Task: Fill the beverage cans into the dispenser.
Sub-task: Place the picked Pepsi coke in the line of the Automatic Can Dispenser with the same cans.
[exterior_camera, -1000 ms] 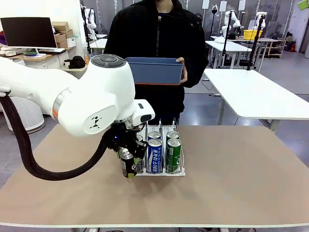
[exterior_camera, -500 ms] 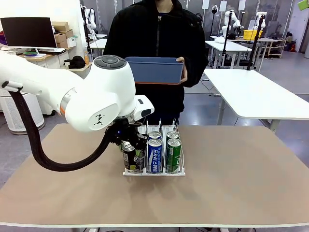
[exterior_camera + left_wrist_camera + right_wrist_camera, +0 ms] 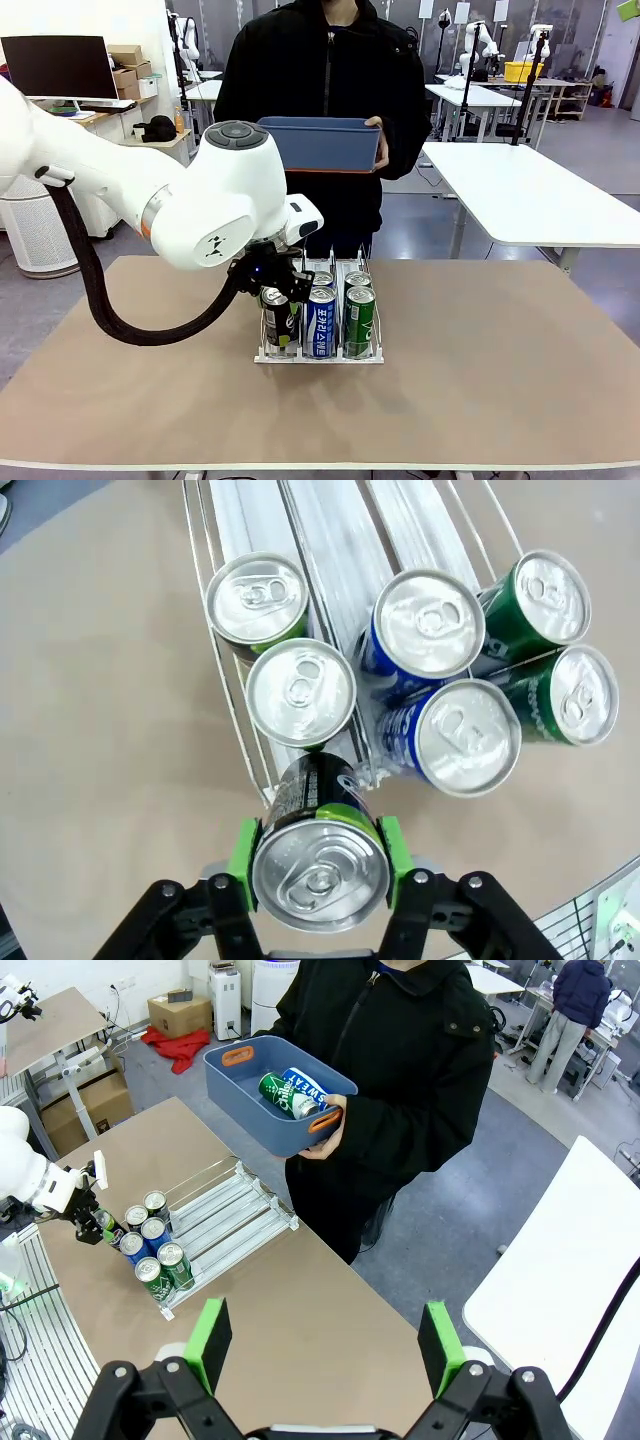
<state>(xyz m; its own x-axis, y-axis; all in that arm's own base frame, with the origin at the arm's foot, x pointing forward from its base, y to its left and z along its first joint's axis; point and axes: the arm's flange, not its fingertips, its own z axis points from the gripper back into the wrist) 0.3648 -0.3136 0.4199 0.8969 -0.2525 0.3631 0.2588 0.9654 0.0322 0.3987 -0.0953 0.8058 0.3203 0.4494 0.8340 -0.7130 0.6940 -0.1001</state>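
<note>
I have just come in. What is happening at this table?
The robot's left gripper is shut on a black can, its fingers holding it at the near end of the dispenser's left lane. Six cans already stand in the dispenser, two in each lane: blue cans in the middle, green cans on the right. A person at the far side holds a blue bin with more cans in it. The right gripper hangs open above the table, holding nothing.
</note>
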